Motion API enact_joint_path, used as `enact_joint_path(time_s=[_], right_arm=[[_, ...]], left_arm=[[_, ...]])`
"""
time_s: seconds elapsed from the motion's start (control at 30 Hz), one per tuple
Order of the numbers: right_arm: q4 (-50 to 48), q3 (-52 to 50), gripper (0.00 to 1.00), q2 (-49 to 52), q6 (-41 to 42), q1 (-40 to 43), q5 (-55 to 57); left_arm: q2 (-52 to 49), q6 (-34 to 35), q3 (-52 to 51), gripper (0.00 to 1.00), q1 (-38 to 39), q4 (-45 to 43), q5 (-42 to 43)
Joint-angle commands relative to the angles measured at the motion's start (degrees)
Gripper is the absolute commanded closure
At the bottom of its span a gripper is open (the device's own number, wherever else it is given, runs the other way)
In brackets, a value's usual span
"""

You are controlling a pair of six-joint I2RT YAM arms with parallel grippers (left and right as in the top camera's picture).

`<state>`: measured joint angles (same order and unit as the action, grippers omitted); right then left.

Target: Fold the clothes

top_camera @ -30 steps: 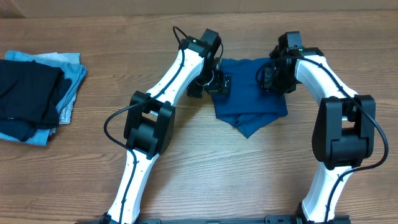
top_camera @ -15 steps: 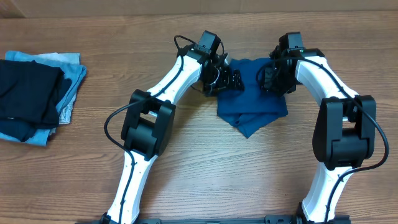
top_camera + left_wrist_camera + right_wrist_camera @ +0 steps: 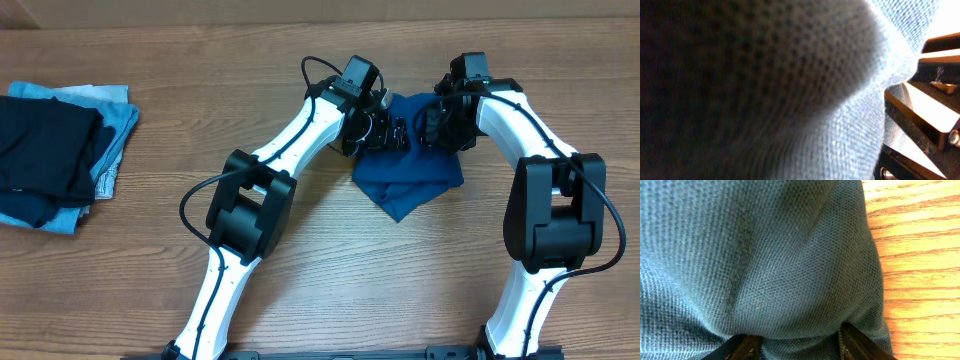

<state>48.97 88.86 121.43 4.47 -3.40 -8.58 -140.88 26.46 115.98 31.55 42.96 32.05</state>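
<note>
1. Wooden table (image 3: pixel 300 260), seen from overhead: two white-and-black arms reach in from the bottom edge and meet over a blue shirt (image 3: pixel 410 180) that lies crumpled at upper centre of the frame, not yet folded into any neat shape.
2. At far left a folded black garment (image 3: pixel 45 160) rests on a folded pale-blue garment (image 3: pixel 118 128), well apart from the work.
3. At the shirt's upper right corner, the right gripper (image 3: pixel 436 126) shows its fingers (image 3: pixel 742 347) partway apart in its wrist view, with a wad of knit cloth bunched between them. It is not gripping that wad.
4. On the shirt's upper left edge sits the left gripper (image 3: pixel 388 132). Its wrist view is filled by blurred fabric pressed close to the lens, with one metal finger (image 3: pixel 925 115) at the right edge. The jaws stand wide.
5. Step in hand, by judgement: taking hold of the shirt with the left gripper so it can be lifted.
6. To do it well, the left gripper should catch a single edge of cloth rather than a thick bunch. The left arm alone should then lift the shirt clear of the right gripper. The hem, pointing towards lower centre, should drag straight instead of twisting under.
</note>
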Motion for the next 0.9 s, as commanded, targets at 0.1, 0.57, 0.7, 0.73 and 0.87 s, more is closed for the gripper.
enact_joint_path(time_s=[0.1,0.57,0.7,0.73,0.87], right_arm=[[0.2,-2.4,0.48,2.4,0.3,-1.1,-4.6],[14.8,24.0,0.58,-5.5,3.3,5.6,2.2],[17.2,25.9,0.51,-6.8,3.5,12.6,2.1],[17.4,25.9,0.5,-6.7,3.5,14.1,2.1],[17.2,25.9,0.29,-6.7,3.5,20.1,2.1]], left_arm=[[-1.9,-1.1,-0.7,0.07,3.8,-4.0,-4.2],[0.9,-10.4,11.5,0.96,2.9,9.7,-21.0],[2.4,-20.7,26.1,0.96,2.3,20.3,-30.4],[2.4,-20.7,29.9,0.96,1.6,22.5,-32.6],[2.4,-20.7,43.6,0.96,-2.2,32.0,-39.5]])
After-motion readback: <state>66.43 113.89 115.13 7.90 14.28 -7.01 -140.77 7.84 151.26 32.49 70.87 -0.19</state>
